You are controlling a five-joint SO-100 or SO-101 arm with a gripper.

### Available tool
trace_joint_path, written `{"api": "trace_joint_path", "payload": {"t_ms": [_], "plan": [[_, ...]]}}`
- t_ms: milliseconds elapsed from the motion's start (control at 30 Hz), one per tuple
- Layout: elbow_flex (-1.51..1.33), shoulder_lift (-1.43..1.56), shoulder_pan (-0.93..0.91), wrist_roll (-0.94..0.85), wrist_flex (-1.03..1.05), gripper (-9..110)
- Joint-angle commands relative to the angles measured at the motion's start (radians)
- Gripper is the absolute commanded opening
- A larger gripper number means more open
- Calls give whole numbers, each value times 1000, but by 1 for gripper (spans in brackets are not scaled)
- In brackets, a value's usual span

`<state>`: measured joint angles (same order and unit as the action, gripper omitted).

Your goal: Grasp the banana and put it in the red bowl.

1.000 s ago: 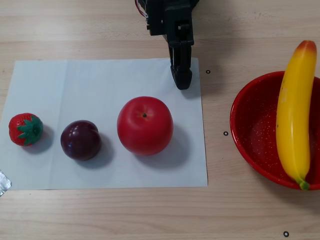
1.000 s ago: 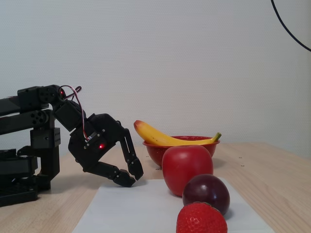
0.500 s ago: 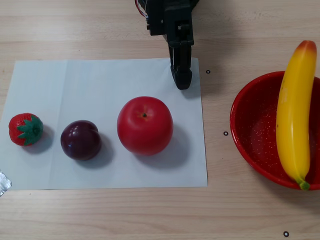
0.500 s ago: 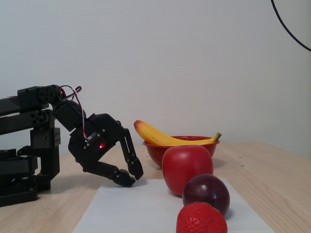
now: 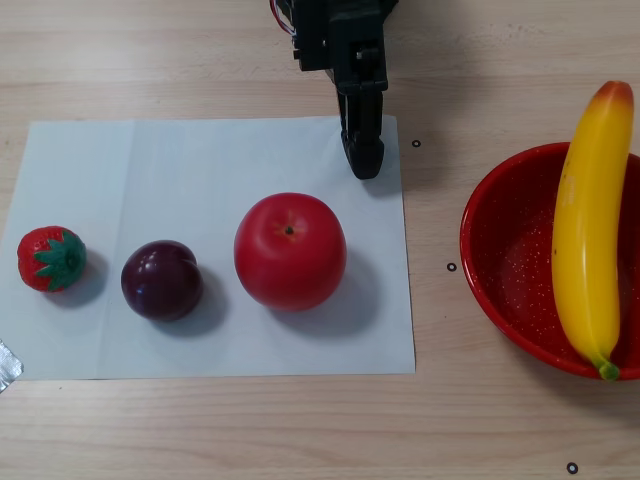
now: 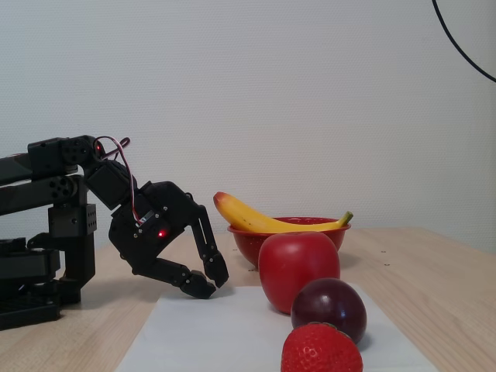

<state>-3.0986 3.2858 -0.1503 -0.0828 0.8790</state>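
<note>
- A long yellow banana lies across the rim of a speckled red bowl at the right edge of the other view, its green stem end resting on the near rim.
- The black end effector rests empty, fingertips together, at the far edge of a white paper sheet.
- On the sheet sit a red apple, a dark purple plum and a red strawberry in a row on the pale wooden tabletop.

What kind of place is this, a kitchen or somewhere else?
Probably not a kitchen, more likely a robot practice table in a room or lab. A small black robot arm with a pincer sits on a bare wooden table, fruit is lined up on a sheet of white paper, and the wall behind is plain.
</note>
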Motion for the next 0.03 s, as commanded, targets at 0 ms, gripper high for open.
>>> {"api": "trace_joint_path", "payload": {"t_ms": [0], "plan": [[-5,-11,17,-3,12,0]]}}
